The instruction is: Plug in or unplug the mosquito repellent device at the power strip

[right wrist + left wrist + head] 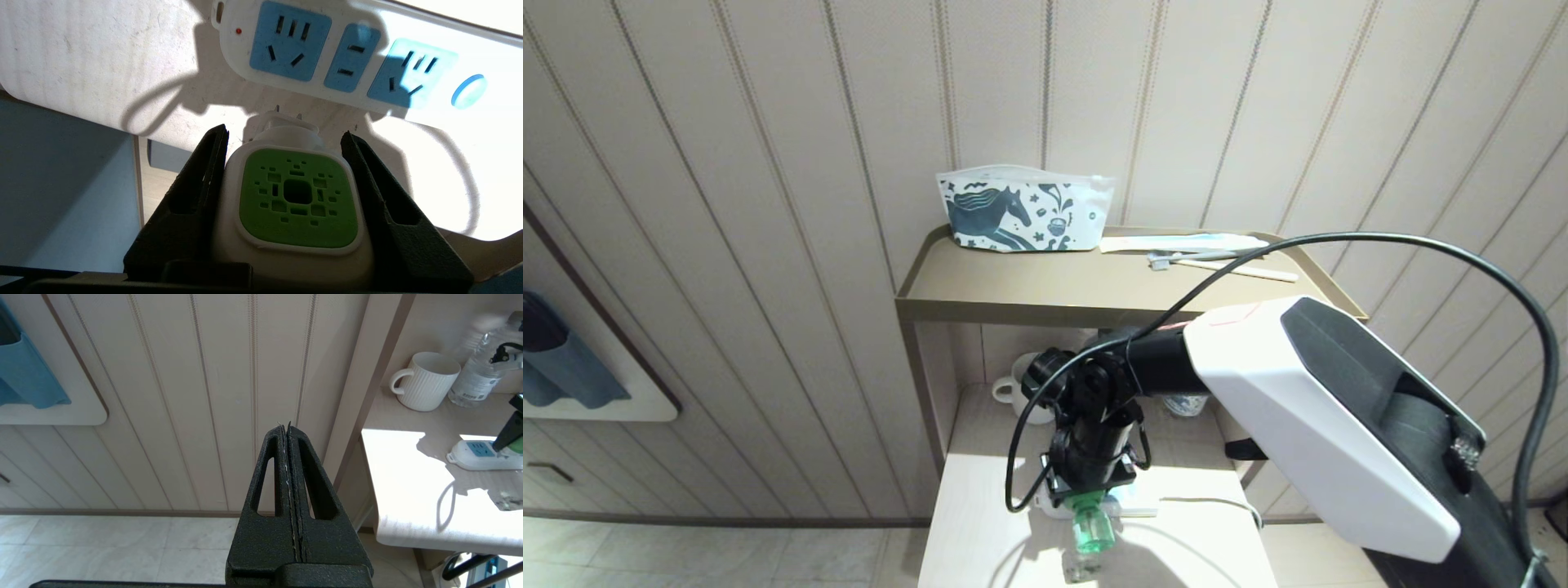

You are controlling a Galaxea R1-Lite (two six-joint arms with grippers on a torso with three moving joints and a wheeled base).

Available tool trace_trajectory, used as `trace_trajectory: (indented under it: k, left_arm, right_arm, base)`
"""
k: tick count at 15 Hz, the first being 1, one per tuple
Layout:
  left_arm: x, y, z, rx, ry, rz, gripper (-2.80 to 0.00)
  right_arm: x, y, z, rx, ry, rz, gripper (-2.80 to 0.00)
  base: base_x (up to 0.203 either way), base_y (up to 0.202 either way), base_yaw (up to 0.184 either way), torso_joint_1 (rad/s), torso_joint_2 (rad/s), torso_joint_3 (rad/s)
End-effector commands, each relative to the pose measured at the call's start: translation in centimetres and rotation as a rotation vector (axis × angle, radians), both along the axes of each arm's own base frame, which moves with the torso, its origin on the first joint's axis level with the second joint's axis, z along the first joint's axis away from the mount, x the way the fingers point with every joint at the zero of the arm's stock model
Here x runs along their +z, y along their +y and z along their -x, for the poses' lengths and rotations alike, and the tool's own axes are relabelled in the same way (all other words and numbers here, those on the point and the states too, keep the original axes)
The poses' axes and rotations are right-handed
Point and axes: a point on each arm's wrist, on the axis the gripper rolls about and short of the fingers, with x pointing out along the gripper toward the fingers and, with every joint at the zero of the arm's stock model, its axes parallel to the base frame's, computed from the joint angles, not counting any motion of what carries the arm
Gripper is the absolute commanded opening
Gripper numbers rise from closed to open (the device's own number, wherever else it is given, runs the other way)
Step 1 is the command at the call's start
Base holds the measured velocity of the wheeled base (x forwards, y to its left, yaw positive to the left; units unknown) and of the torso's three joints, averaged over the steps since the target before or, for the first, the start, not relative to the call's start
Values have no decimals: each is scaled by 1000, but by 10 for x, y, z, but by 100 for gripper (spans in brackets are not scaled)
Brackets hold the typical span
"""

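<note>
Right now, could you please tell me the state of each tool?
Left tool: closed, empty, parked off the table.
Right tool: closed on the mosquito repellent device, prongs clear of the power strip.

- I seem to be in a hotel room or a home bedroom.
- Striped wallpaper (pixel 768 204) covers the wall above pale floor tiles (pixel 727 555).
- At my 12 o'clock, a shelf (pixel 1045 286) carries a toiletry pouch (pixel 1021 210) and a toothbrush (pixel 1217 263).
- Beneath it, a white mug (pixel 427 380) and a water bottle (pixel 476 373) stand.
</note>
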Motion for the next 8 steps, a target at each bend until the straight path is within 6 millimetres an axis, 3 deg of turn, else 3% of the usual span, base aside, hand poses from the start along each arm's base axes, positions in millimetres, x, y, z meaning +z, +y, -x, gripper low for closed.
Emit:
trace_trajectory:
  k: [1,8]
  left_arm:
    - [0,0,0,0,2,0,-280]
    - [0,0,0,-1,2,0,-280]
  right_arm:
    - [4,0,0,3,-8,-6,-280]
    - [-6,0,-6,101,-60,52,-280]
  base:
    - [0,0,0,0,0,0]
    - [0,0,0,0,0,0]
